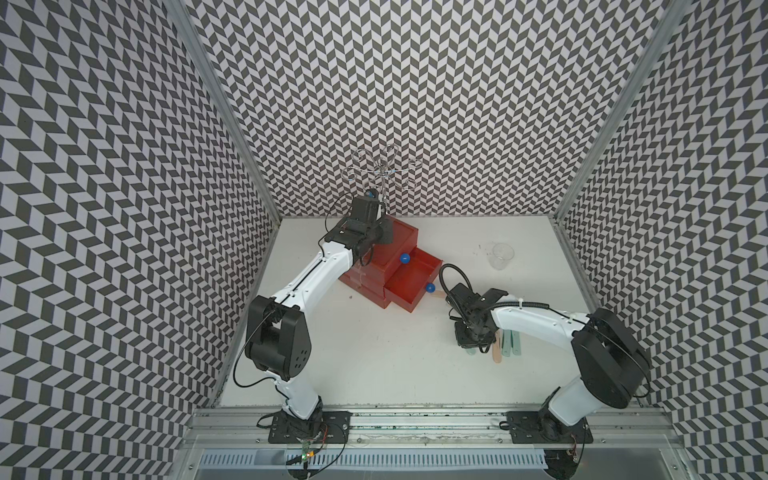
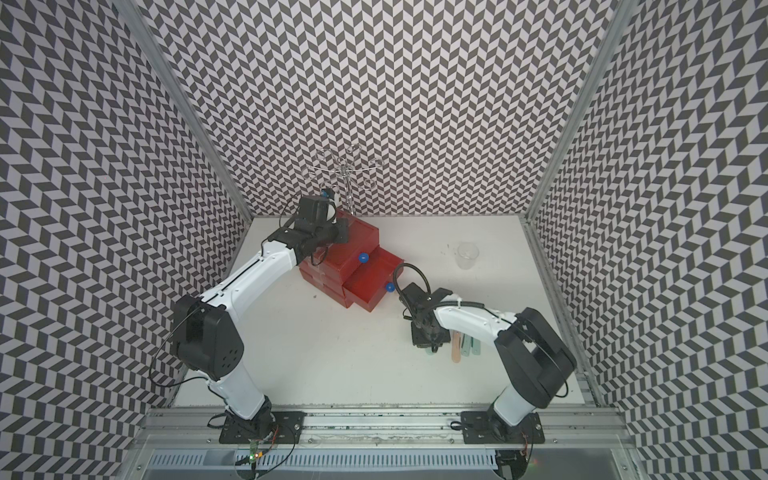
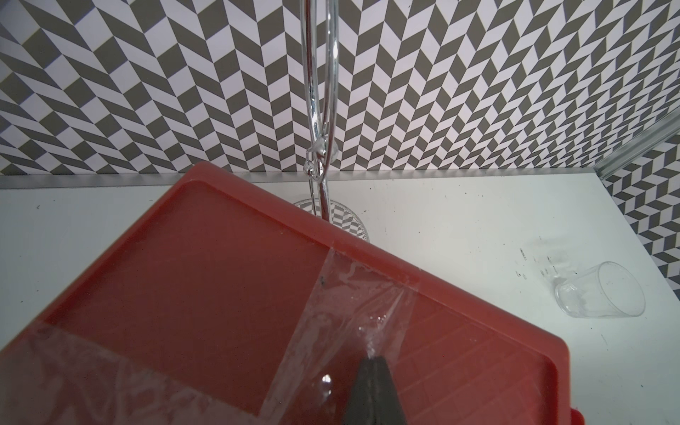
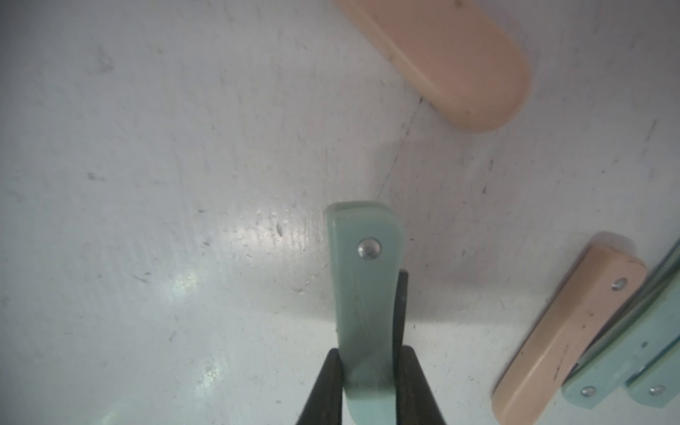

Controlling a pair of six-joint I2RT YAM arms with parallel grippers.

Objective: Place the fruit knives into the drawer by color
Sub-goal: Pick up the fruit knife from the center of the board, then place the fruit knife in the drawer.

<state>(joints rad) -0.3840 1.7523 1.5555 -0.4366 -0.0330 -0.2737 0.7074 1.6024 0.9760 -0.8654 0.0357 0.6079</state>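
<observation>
My right gripper is shut on a pale green fruit knife, with a black finger pressed to each narrow edge. It hangs over the white table at the right, and the knife's end pokes out below it. Beside it lie a peach knife and two pale teal knives. Another peach knife lies by the open drawer's blue knob. On the red drawer cabinet a lower drawer stands pulled out. My left gripper is shut and presses on the cabinet's taped top.
A clear plastic cup stands at the back right of the table. A chrome wire stand rises just behind the cabinet, close to my left wrist. Patterned walls close the table in on three sides.
</observation>
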